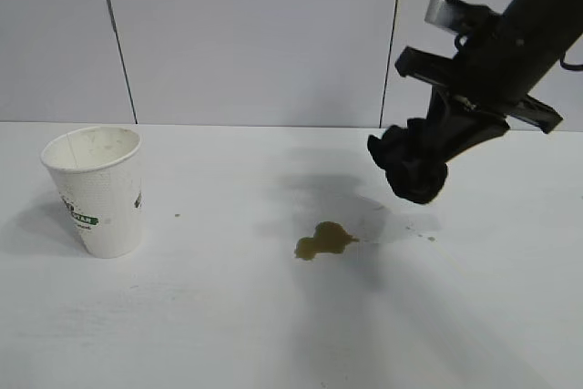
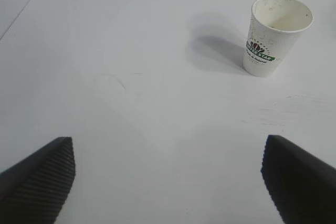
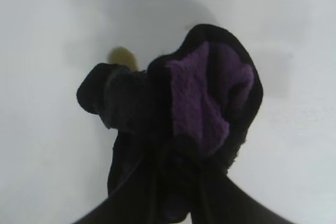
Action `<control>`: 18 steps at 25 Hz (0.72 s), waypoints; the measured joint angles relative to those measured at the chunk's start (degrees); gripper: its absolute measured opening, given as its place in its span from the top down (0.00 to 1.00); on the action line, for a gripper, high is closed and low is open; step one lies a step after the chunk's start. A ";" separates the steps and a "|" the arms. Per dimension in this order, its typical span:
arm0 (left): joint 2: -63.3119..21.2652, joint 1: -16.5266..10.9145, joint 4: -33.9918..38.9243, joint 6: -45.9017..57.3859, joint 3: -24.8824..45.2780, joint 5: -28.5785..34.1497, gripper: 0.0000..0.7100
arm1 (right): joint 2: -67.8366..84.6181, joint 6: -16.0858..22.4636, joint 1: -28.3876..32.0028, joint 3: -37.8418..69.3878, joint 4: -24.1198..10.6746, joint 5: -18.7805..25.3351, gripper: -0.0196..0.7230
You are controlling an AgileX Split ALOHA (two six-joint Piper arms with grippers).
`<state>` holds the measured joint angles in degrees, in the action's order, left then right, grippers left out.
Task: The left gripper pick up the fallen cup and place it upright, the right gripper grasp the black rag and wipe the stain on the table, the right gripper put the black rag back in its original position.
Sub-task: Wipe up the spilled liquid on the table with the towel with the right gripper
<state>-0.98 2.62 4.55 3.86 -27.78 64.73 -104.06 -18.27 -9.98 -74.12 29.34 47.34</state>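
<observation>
Our right gripper (image 1: 428,157) pinched the black rag (image 1: 408,167) above the table (image 1: 228,316); the stain (image 1: 323,240) lay below, toward the cup (image 1: 96,190); our spread left gripper (image 2: 168,182) sat farther off.

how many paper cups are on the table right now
1. The cup stands upright on the table, at the exterior view's left, apart from the stain. Nothing suggests another is hidden.

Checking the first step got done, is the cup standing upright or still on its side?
Upright. The cup stands on its base on the table, open rim facing up, with nothing gripping it.
</observation>
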 joint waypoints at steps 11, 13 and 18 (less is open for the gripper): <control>0.00 0.00 0.00 0.05 0.00 0.00 0.02 | -5.25 4.54 -17.79 0.00 -1.02 -10.05 0.87; 0.00 0.00 0.00 0.05 0.00 0.00 0.02 | -7.79 5.65 -18.62 0.00 -1.87 -11.12 0.87; 0.00 0.00 0.00 0.05 0.00 0.00 0.02 | -13.46 7.84 -19.44 0.00 -2.47 -13.07 0.87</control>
<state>-0.98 2.62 4.55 3.91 -27.78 64.73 -117.52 -10.43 -29.42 -74.12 26.88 34.26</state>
